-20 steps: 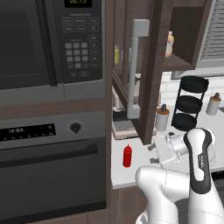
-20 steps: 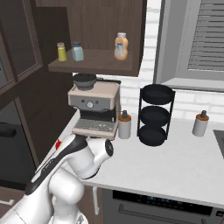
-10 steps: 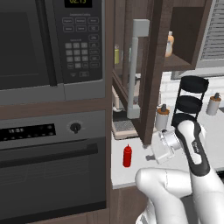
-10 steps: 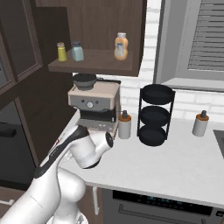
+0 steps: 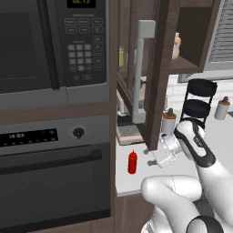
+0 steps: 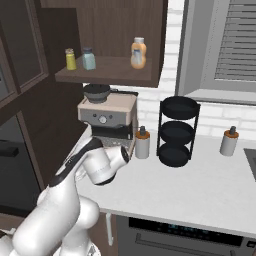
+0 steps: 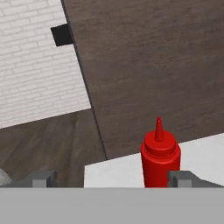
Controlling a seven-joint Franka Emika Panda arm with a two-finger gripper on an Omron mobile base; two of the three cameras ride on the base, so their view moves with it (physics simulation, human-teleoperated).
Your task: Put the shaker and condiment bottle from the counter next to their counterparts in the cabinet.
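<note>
The condiment bottle (image 5: 132, 162) (image 7: 159, 153), all red with a narrow nozzle, stands upright near the left front of the white counter (image 5: 136, 180). My gripper (image 5: 157, 159) (image 7: 113, 179) is open, low over the counter just right of the bottle. In the hand view the bottle stands close ahead, nearer one of my fingertips (image 7: 183, 178), and nothing is held. The cabinet (image 6: 110, 75) is open, with its door (image 5: 161, 68) swung out above the counter. The shaker is already on the cabinet shelf.
On the cabinet shelf stand a small yellow jar (image 6: 71, 59), a pale blue-grey jar with a dark cap (image 6: 88, 58) and an amber bottle (image 6: 138, 52). A coffee machine (image 6: 107, 112), a black tiered rack (image 6: 177, 132) and two white canisters (image 6: 142, 142) (image 6: 228, 141) line the back. The oven front (image 5: 50, 173) is at left.
The hand has shifted a little left toward the red bottle while the forearm swung upward. The gripper has stayed open, and the bottle has not moved.
</note>
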